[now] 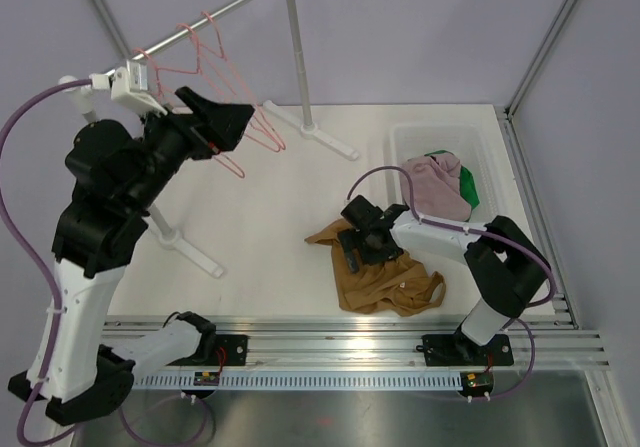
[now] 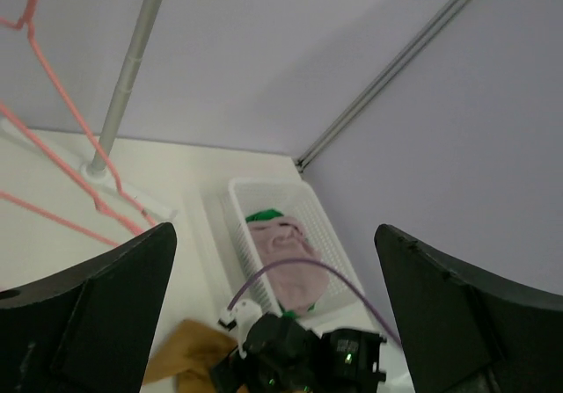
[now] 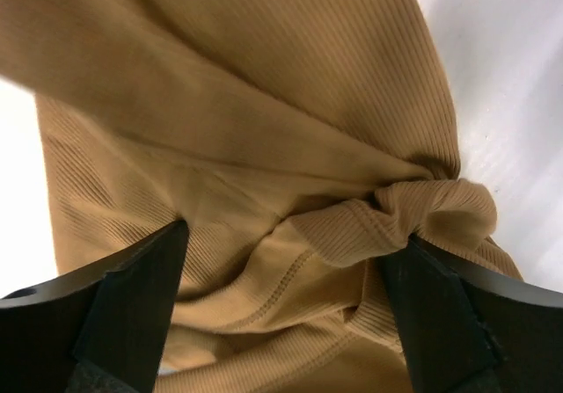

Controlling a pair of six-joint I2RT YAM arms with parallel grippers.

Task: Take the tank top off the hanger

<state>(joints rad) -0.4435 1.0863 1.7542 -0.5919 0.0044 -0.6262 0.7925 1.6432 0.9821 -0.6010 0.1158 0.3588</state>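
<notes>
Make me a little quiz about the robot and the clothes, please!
1. Where is the tan tank top lying? A) on the table B) over the rail C) on a hanger
2. True or false: the bin holds pink and green clothes.
3. Which gripper is right over the tank top?
Key: 1 A. 2 True. 3 The right gripper.
</notes>
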